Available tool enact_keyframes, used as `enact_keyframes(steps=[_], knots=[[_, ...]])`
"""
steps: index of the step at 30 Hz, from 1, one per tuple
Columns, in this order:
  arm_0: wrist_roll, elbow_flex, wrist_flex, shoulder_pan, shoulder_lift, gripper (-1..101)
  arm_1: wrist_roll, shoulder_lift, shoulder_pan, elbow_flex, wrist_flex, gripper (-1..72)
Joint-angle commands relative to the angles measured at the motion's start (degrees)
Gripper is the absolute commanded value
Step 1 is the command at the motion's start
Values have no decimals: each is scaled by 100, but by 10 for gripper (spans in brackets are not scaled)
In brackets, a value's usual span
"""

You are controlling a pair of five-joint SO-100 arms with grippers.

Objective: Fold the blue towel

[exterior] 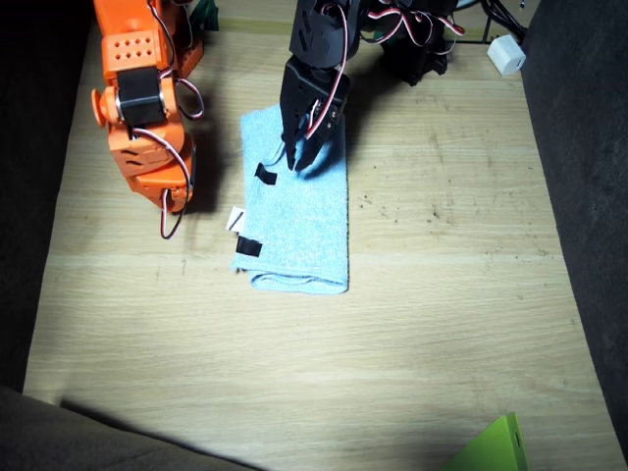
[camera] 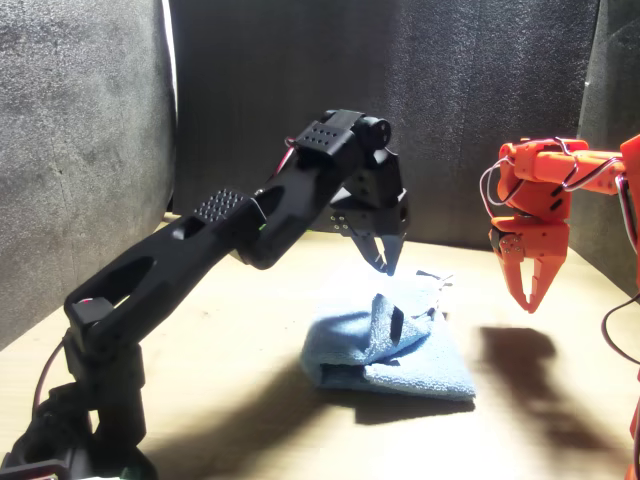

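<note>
Left gripper (exterior: 297, 157), black, poised over far half of the blue towel (exterior: 299, 231); jaws close together, tips pointing down, nothing visibly clamped. Front view puts the same gripper (camera: 385, 262) just above the cloth's raised far corner, with a sliver of gap; actual contact cannot be told. Fixed view shows tips overlapping the towel's upper-left area, next to one black tape mark (exterior: 266, 176).

Blue towel already folded into a narrow strip, long axis running away from the near counter edge, lying left of centre on the counter (exterior: 442, 294). Rounded fold at near end, layers stacked. Second black tape mark (exterior: 249, 247) at lower left edge; small white tag (exterior: 235, 219) poking out just beside that edge. In front view, towel (camera: 400, 360) looks bunched, thick at the fold, rumpled and lifted toward the far corner.

Right gripper (exterior: 169, 211), orange, hanging off to the side of the towel, near but not touching; tips aimed down at bare wood. Front view (camera: 530, 285): jaws slightly apart, empty, well clear of the counter surface, shadow cast below.

Left arm (camera: 250, 225) stretched long and low across the front view, base at lower corner. Right arm (exterior: 142, 98) folded compactly.

Further out: green wedge-shaped object (exterior: 496, 446) at near counter edge, well apart from the towel. White block (exterior: 507, 54) at far corner. Dark fabric walls (camera: 100, 150) surrounding the counter.
</note>
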Motion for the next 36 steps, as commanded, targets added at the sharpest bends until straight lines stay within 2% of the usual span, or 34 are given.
enact_keyframes(steps=[1, 6, 9, 12, 21, 30, 36], knots=[[-220, 606, 97, 316, 642, -3, -62, 747, -123, 378, -132, 1], [-624, 1151, 79, 308, 624, -4, -167, 993, -413, 536, -264, 1], [-677, 404, 97, 308, 88, -4, -185, 1037, -501, 554, -290, 1], [-642, -1679, 123, 334, -1134, -5, -185, 1055, -501, 606, -308, 1], [-642, -1608, 149, 193, -1107, -4, -246, 1081, -571, 703, -439, 1], [-360, 4087, 97, -97, 2663, -3, -149, 1037, -369, 694, -563, 1], [-149, 5476, 9, -255, 3120, -3, 97, 1055, 44, 642, -615, 1]])
